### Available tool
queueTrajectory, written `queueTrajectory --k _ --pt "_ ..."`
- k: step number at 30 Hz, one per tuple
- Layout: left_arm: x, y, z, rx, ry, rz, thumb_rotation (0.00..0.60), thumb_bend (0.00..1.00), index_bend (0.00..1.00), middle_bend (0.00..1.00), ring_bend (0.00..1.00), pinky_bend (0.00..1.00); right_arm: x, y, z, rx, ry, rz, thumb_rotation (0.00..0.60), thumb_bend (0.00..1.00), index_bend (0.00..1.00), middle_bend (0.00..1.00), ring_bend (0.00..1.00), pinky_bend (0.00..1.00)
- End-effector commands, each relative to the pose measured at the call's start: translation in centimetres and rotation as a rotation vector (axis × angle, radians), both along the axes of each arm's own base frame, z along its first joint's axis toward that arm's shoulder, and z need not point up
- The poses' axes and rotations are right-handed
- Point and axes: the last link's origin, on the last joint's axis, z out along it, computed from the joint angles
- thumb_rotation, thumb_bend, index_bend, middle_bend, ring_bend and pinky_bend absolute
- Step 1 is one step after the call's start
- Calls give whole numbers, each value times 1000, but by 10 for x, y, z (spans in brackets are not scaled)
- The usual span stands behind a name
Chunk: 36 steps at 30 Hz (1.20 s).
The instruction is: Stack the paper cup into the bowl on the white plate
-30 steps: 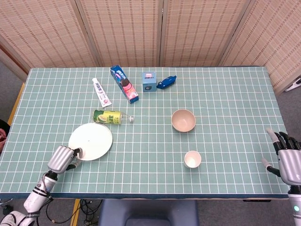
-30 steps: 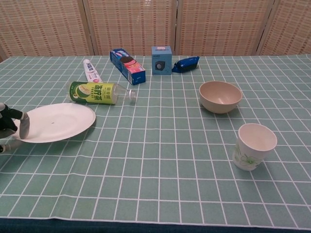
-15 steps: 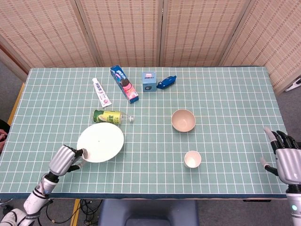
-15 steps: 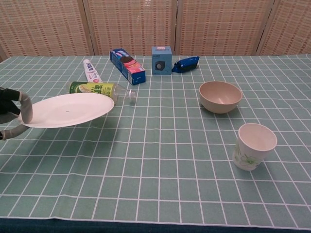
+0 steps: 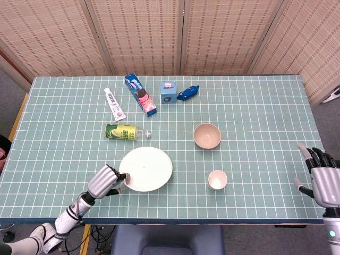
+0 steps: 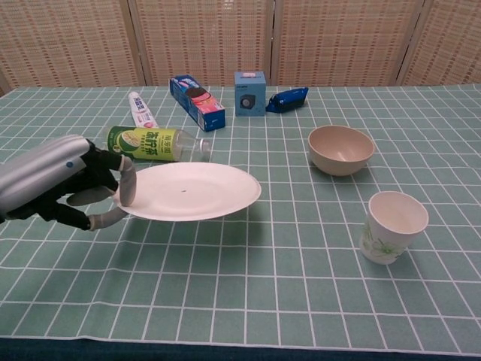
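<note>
Fingers of the left hand pinch the white plate by its left rim, lifted off the table. Right hand hangs spread, empty. Paper cup (light, crushable; grasp its wall gently) stands near right, bowl just beyond.

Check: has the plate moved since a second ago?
Yes. The left hand has carried the plate rightward, past the bottle, toward the cup.

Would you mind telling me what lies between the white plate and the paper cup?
Only bare tablecloth separates the white plate from the paper cup; both views show it.
</note>
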Motion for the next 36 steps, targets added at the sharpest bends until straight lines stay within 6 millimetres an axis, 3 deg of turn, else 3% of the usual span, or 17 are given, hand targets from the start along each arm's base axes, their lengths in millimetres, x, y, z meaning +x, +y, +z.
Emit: queueTrajectory --k 1,16,19,23,27,30,33,36 --pt "10 8 -12 -13 42 -15 600 469 641 966 964 1000 0 1 1 -3 1 -2 600 214 79 186 125 174" --pt "23 28 -34 -4 136 23 600 464 599 923 934 1000 -6 5 4 -12 -1 -22 600 214 79 186 125 174" --pt "23 27 -33 4 145 42 600 433 514 838 858 1000 -8 5 4 -15 -4 -25 600 214 79 186 125 174" --pt "19 22 -28 16 153 89 600 316 362 675 662 980 -9 4 3 -11 -6 -28 600 214 79 186 125 174" --pt "15 15 -17 10 168 138 600 279 221 489 510 901 -10 3 4 -13 -6 -26 600 214 79 186 125 174" --pt "11 8 -7 1 185 167 600 268 168 387 409 774 -10 3 4 -13 -7 -24 600 214 79 186 125 174" --pt "7 2 5 14 199 185 600 266 158 358 370 638 -9 1 3 -9 -8 -19 600 214 79 186 125 174" --pt "1 -1 20 38 198 217 600 264 156 344 353 572 -7 -1 3 0 -2 -9 600 214 79 186 125 174"
